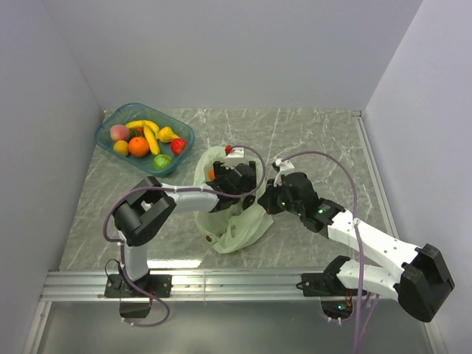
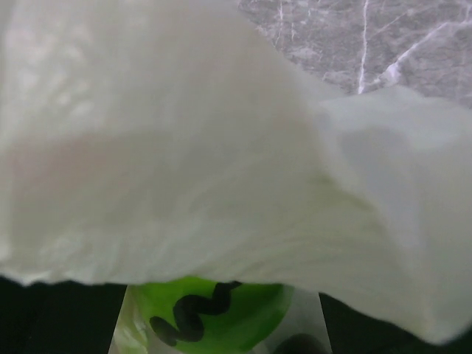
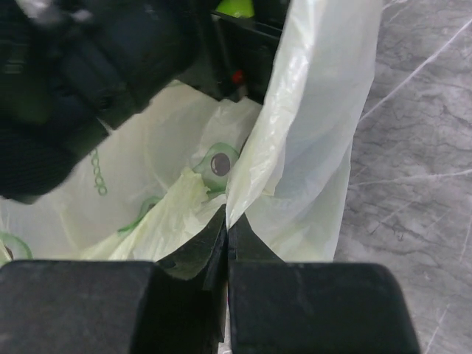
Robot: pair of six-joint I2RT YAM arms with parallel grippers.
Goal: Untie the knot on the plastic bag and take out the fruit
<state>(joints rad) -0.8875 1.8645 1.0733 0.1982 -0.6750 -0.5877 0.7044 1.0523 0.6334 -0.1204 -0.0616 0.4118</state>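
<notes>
The pale green plastic bag (image 1: 234, 221) lies mid-table with its mouth open; no knot shows. My right gripper (image 3: 227, 217) is shut on the bag's edge (image 3: 295, 125) and holds it up; in the top view it (image 1: 267, 200) is at the bag's right side. My left gripper (image 1: 234, 175) reaches into the bag's mouth. In the left wrist view bag film (image 2: 221, 147) drapes over most of the picture. Below it a green fruit with a black squiggle (image 2: 214, 317) sits between my dark fingers (image 2: 59, 317), which flank it closely. Something orange (image 1: 212, 175) shows inside the bag.
A teal tray (image 1: 107, 122) at the back left holds a banana, an orange, a peach and several other fruits. A small red thing (image 1: 229, 150) lies just behind the bag. Grey walls close in on both sides. A metal rail (image 1: 236, 284) runs along the near edge.
</notes>
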